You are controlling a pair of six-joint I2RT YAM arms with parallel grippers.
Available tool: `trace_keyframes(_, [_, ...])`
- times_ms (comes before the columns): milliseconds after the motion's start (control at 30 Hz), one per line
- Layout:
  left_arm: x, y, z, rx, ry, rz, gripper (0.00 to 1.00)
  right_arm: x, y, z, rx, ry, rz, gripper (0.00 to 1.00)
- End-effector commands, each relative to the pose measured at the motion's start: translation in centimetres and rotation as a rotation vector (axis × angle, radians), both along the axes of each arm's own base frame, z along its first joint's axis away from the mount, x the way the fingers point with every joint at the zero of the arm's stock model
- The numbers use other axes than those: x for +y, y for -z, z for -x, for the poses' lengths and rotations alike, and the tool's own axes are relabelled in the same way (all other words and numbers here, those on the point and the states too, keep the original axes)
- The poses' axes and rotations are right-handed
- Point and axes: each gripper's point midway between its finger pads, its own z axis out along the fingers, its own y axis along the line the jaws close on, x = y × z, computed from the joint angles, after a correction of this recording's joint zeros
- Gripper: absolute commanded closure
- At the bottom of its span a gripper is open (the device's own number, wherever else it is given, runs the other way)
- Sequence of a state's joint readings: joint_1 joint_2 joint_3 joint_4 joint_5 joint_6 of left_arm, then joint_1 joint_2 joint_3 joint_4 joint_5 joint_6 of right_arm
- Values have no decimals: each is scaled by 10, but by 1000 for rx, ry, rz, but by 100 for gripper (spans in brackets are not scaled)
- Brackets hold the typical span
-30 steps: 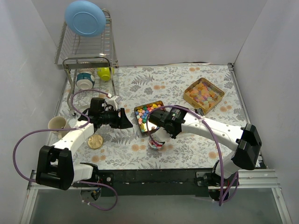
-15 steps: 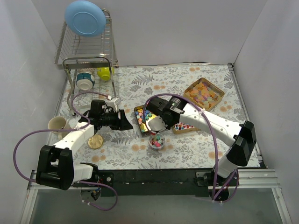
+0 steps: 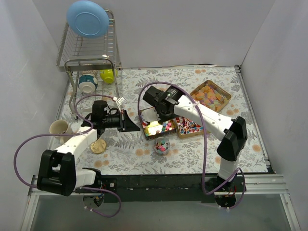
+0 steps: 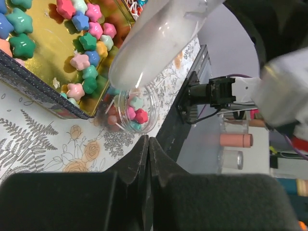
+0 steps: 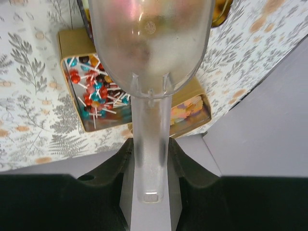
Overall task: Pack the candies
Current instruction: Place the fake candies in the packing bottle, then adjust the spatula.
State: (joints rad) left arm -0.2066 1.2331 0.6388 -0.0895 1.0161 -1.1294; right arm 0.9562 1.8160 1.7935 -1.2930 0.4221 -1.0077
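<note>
The candies lie in three gold tins: bright star-shaped lumps (image 4: 82,53) in the left tin (image 3: 144,115), wrapped pieces on sticks (image 5: 96,96) in the middle tin (image 3: 190,127), and orange-yellow gummies (image 3: 210,95) at the back right. A small glass jar (image 3: 162,145) in front holds a few star lumps (image 4: 136,114). My right gripper (image 5: 150,159) is shut on the handle of a clear plastic scoop (image 5: 151,48). Its bowl hangs over the star tin. My left gripper (image 4: 148,143) is shut on nothing, just left of the star tin and well above the cloth.
A round gold lid (image 3: 98,146) and a beige cup (image 3: 58,127) sit at the left. A wire dish rack (image 3: 89,53) with a blue plate (image 3: 87,18) and cups stands at the back left. Walls close in both sides.
My right arm has swung the scoop from above the jar back and left to over the star tin. The left gripper has closed from open, staying in place.
</note>
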Motion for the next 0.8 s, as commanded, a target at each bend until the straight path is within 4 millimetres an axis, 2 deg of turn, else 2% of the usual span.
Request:
trace_keyframes(0, [-8,-7,-5,47,31,55,100,38,-22,13,19,-27,-153,99])
trace_keyframes(133, [-9,1,-15,70,15,41,100,61,-32,31,61,-107,-228,99])
trace_keyframes(367, [-10,20,-21,114,2,13,100,75,-53,48,105,-161,-346,99])
trace_keyframes(467, [-9,27,-23,131,-9,0,100,79,-49,47,110,-147,-350,99])
trace_keyframes(533, [-5,32,-32,142,-66,-57,100,68,-42,36,83,-86,-307,99])
trace_keyframes(633, [9,47,-30,189,-148,-169,98,46,-25,20,91,30,-267,99])
trace_keyframes(667, [18,58,-31,209,-209,-236,99,38,-15,19,106,62,-245,99])
trace_keyframes(767, [29,74,-28,239,-269,-301,100,14,0,11,106,141,-182,99])
